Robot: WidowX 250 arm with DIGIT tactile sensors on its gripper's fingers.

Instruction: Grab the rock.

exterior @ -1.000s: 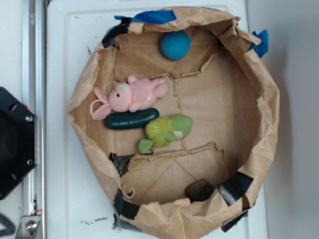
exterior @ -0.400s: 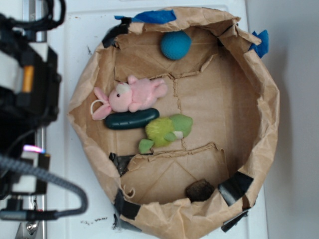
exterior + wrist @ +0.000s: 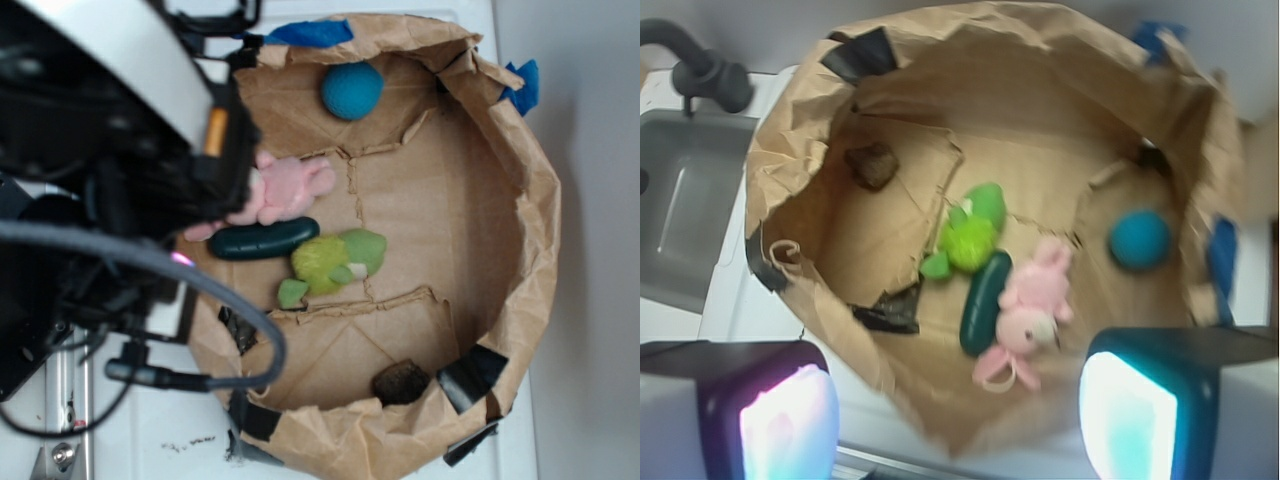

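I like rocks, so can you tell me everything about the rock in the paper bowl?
The rock is a small, dark brown-black lump with a rough, bumpy surface and an uneven, roundish shape. It lies on the floor of the brown paper enclosure, tucked against the wall right beside a shiny black tape patch. In the wrist view it sits alone in its corner, away from the toys. Nothing is holding it.

One camera looks straight down from high up at the paper bowl (image 3: 520, 240). The other sits on the arm, closer, looking down slantwise. Both see the same bowl and the toys inside.
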